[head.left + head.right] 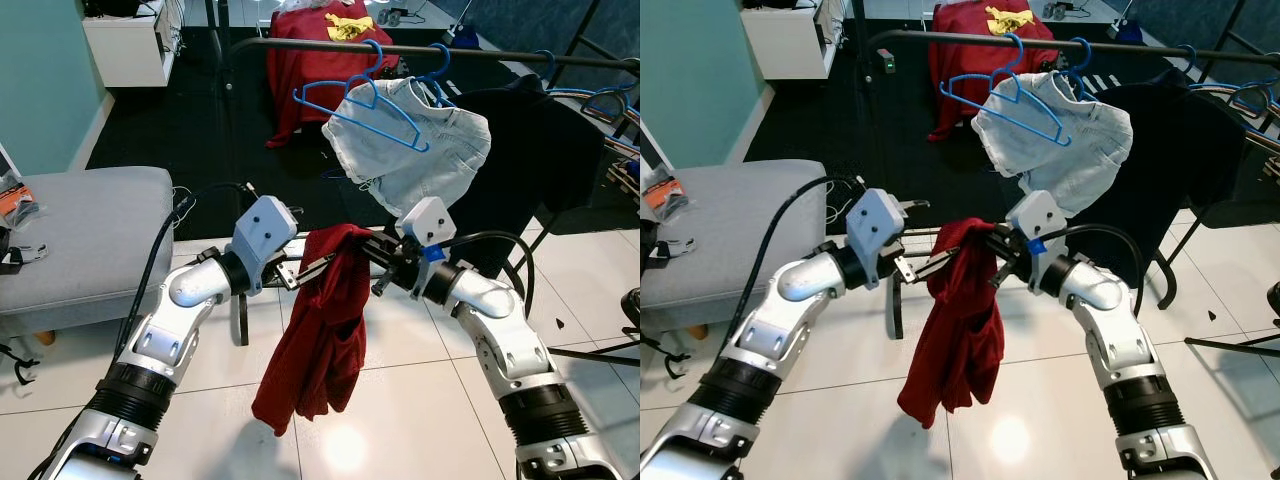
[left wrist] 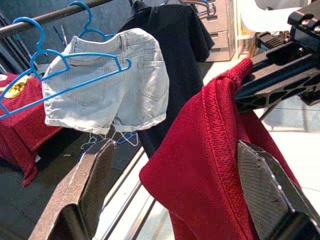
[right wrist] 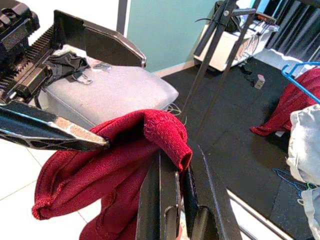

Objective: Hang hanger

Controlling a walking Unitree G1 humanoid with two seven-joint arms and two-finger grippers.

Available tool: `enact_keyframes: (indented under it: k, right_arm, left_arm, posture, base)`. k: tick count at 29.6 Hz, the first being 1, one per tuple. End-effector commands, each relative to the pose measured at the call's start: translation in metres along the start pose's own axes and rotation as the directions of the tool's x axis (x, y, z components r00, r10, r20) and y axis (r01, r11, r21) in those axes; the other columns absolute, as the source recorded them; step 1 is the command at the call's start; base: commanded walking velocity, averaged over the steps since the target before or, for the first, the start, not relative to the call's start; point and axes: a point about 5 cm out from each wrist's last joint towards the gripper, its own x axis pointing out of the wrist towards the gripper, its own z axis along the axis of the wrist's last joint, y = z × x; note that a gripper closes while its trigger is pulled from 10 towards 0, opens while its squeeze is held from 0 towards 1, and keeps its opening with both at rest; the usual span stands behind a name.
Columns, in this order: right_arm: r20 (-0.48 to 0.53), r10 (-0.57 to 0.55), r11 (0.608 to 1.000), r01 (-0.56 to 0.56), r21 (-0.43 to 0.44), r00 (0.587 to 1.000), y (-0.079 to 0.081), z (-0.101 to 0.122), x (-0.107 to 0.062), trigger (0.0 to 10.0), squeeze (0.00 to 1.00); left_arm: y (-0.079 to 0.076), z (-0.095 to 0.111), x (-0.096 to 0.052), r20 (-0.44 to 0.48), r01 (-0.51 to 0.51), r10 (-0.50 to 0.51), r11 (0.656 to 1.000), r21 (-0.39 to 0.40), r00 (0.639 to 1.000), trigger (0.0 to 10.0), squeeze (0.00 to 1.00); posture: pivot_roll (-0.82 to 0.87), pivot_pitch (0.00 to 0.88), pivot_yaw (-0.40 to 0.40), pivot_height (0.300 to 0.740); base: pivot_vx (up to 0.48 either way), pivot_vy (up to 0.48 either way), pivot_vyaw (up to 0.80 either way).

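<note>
1. Nearest to me, the two silver arms reached forward over pale floor tiles (image 1: 400, 420), and between them hung a red garment (image 1: 320, 340), its lower edge dangling free above the tiles with open floor beneath and to both sides.
2. The right gripper (image 1: 385, 262) had its black fingers pressed together on a fold at the top of the red garment; the right wrist view showed the cloth (image 3: 165, 132) pinched between them.
3. The left gripper (image 1: 305, 268) stood with its fingers spread apart, one finger (image 2: 270, 192) against the cloth and the other (image 2: 87, 187) well clear of it; the top edge of the garment lay between them.
4. To the robot's left sat a grey cushioned seat (image 1: 85, 230) with a few small dark items at its near edge, well apart from the arms.
5. Beyond the tiles began a dark floor mat (image 1: 180, 140), open in the middle.
6. Above it ran a dark clothes rail (image 1: 300, 42). A blue hanger (image 1: 355, 100) hung on it, carrying pale denim shorts (image 1: 420, 150); just beside them hung a black shirt (image 1: 530, 150), and more blue hangers (image 1: 600, 95) further along the rail toward the right.
7. Behind the rail a red cloth (image 1: 310, 60) with a yellow print was draped, and a white cabinet (image 1: 130, 40) stood at the far left by a teal wall (image 1: 40, 80).
</note>
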Motion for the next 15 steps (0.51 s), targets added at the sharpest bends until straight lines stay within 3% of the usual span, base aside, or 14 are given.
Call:
enact_keyframes:
  k: [1,2,3,4,5,6,7,15]
  right_arm:
    - [0.0,0.018,1.0,-0.018,0.0,1.0,0.0039,0.0005,-0.0005,0.0,0.0]
    - [-0.002,0.019,1.0,-0.019,0.0,1.0,0.004,0.0002,-0.0006,0.0,0.0]
    - [-0.004,0.02,1.0,-0.02,0.0,1.0,0.0042,-0.0001,-0.0008,0.0,0.0]
    - [-0.005,0.021,1.0,-0.021,0.0,1.0,0.0045,-0.0002,-0.0009,0.0,0.0]
    - [-0.005,0.021,1.0,-0.021,0.0,1.0,0.0045,-0.0002,-0.0009,0.0,0.0]
    - [-0.005,0.022,1.0,-0.022,0.001,1.0,0.0048,-0.0004,-0.001,0.0,0.0]
    - [-0.006,0.023,1.0,-0.023,0.001,1.0,0.0051,-0.0005,-0.0011,0.0,0.0]
    - [-0.008,0.027,1.0,-0.027,0.0,1.0,0.0056,-0.0008,-0.0014,0.0,0.0]
  left_arm:
    - [-0.0003,0.0041,0.0021,0.019,0.011,-0.011,1.0,-0.005,1.0,5.2,0.0]
    - [-0.0004,0.0044,0.0022,0.021,0.013,-0.013,1.0,-0.006,1.0,5.2,0.0]
    - [-0.0014,0.0047,0.0027,0.023,0.019,-0.019,1.0,-0.006,1.0,2.9,0.0]
    - [-0.0023,0.0046,0.003,0.024,0.025,-0.025,1.0,-0.007,0.999,1.6,0.0]
    - [-0.0023,0.0046,0.003,0.024,0.025,-0.025,1.0,-0.007,0.999,1.6,0.0]
    - [-0.0034,0.0044,0.0034,0.024,0.03,-0.03,1.0,-0.008,0.999,0.4,0.0]
    - [-0.0044,0.0043,0.0039,0.024,0.034,-0.034,0.999,-0.009,0.999,0.0,0.0]
    - [-0.0055,0.0041,0.0046,0.024,0.04,-0.039,0.999,-0.012,0.999,0.0,0.0]
  posture:
    - [-0.06,0.148,-0.035,0.74]
    - [-0.06,0.148,-0.035,0.74]
    - [-0.06,0.148,-0.033,0.74]
    - [-0.06,0.148,-0.032,0.74]
    - [-0.06,0.148,-0.032,0.74]
    - [-0.06,0.148,-0.032,0.74]
    - [-0.06,0.149,-0.032,0.74]
    - [-0.06,0.147,-0.033,0.74]
  base:
    - [0.0,0.0,0.0]
    - [0.0,0.0,0.0]
    - [0.0,0.0,0.0]
    - [0.0,0.0,0.0]
    - [0.0,0.0,0.0]
    - [0.0,0.0,0.0]
    - [0.0,0.0,0.0]
    - [0.0,0.0,0.0]
